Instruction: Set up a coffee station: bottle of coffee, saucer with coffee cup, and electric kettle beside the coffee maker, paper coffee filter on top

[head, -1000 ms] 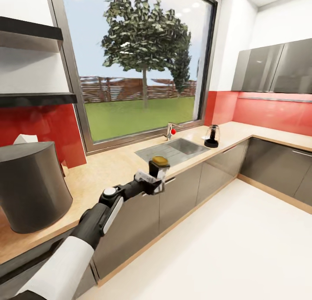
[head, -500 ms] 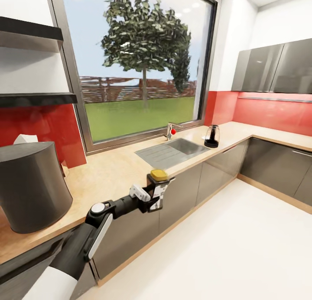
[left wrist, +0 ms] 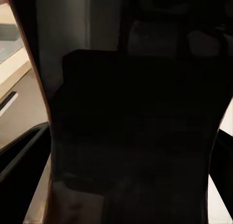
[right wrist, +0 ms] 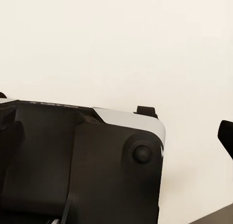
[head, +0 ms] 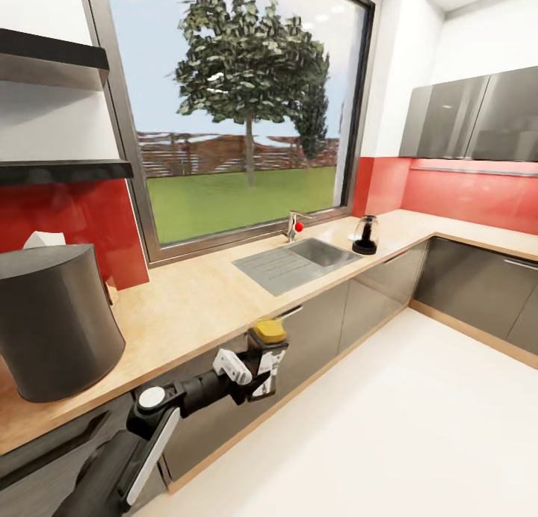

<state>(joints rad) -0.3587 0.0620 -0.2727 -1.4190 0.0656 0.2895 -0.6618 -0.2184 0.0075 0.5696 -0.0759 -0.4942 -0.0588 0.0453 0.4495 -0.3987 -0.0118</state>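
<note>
From the head camera, the left gripper is pinching the bottle of coffee. The bottle is dark and see-through, with a squarish yellow lid on top. It stands upright in the air, in front of the grey cabinet doors and just below the edge of the countertop. The left arm is black with white parts and sticks out from the bottom left.

The countertop is light wood, smooth and long, and turns a corner at the right. A flat metal sink is set into it under the big window, with a thin tap that has a red knob. The electric kettle stands on the counter just right of the sink, with a clear body and a black base. Far to the left sits the coffee maker, a big dark grey round shape with a flat top. A bit of white paper peeks up behind it. The wall is shiny red. Two dark shelves hang at the upper left. The floor is plain white.

From the left wrist camera, the bottle is very close, dark and blurry, with a dark finger on each side of it.

From the right wrist camera, a black and silver robot part with a round bolt sits over the white floor. One black fingertip shows at the edge, so I cannot tell if these jaws are spread or together
</note>
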